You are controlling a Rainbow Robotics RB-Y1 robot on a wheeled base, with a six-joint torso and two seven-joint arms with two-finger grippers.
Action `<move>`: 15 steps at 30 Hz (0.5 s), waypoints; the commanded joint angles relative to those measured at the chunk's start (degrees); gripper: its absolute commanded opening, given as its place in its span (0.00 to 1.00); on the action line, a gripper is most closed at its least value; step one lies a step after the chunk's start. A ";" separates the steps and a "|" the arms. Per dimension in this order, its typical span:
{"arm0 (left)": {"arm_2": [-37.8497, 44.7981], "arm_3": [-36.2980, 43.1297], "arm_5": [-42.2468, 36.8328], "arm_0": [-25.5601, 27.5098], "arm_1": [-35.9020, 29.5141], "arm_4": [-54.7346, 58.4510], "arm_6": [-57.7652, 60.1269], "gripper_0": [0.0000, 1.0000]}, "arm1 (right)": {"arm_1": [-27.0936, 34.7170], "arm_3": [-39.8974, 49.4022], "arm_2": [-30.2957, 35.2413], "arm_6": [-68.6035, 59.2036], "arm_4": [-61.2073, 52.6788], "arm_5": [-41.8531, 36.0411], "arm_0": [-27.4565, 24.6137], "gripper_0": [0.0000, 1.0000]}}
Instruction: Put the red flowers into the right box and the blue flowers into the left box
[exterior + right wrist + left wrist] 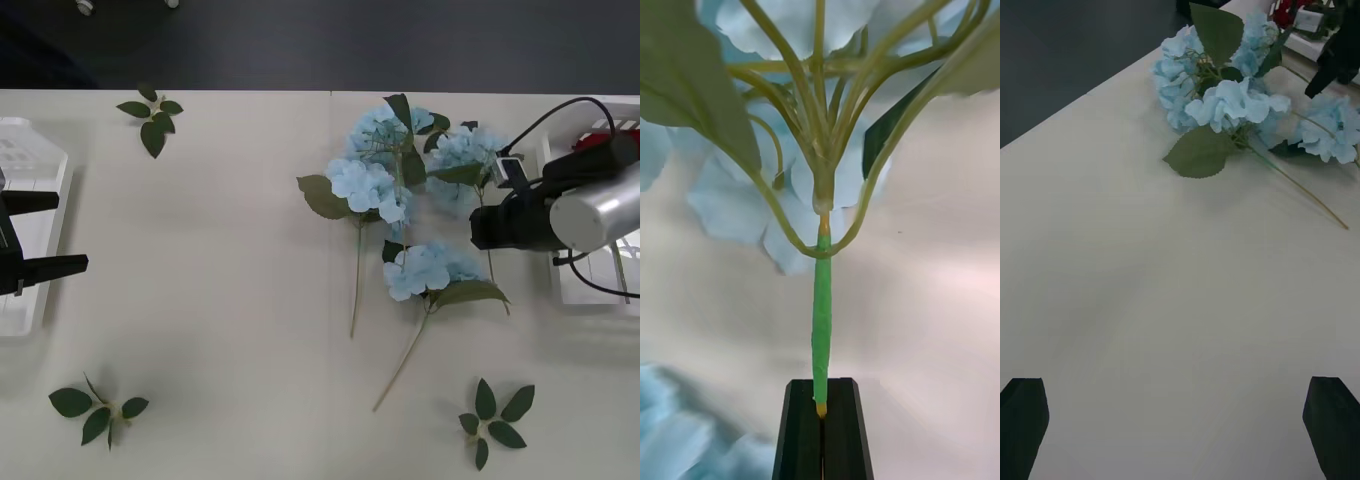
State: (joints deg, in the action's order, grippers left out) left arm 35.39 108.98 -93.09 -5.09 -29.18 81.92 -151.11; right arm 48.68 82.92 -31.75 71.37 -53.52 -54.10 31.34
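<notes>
Several blue flowers [368, 186] lie in a loose heap right of the table's middle. My right gripper [482, 228] is at the heap's right side, shut on the thin green stem [821, 315] of one blue flower [465, 150]. In the right wrist view its black fingers [801, 435] clamp the stem just below the bloom. Red flowers [600, 138] lie in the right box [590, 290], partly hidden by the arm. My left gripper [68, 232] stands open over the inner edge of the left box [30, 150], far from the flowers [1225, 105].
Loose leaf sprigs lie at the back left [152, 112], front left [95, 410] and front right [495, 420]. Bare table [220, 260] stretches between the left box and the flower heap. The table's far edge meets dark floor.
</notes>
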 commanded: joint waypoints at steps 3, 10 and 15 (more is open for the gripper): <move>1.17 1.41 0.54 1.31 -1.32 0.17 -3.89 1.00 | 2.82 10.42 13.47 -1.76 -4.93 -12.96 1.18 0.00; 1.17 1.41 0.54 1.31 -1.32 0.17 -3.89 1.00 | 5.11 18.07 23.84 -1.59 -11.17 -22.10 1.18 0.00; 1.08 1.24 0.01 2.19 -0.35 0.26 -3.89 1.00 | 7.48 22.64 25.69 -0.01 -17.41 -19.47 1.09 0.00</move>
State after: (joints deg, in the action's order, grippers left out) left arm 35.39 108.99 -93.09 -4.93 -29.15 81.92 -151.11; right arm 53.61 101.90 -6.40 71.38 -68.19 -75.58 31.29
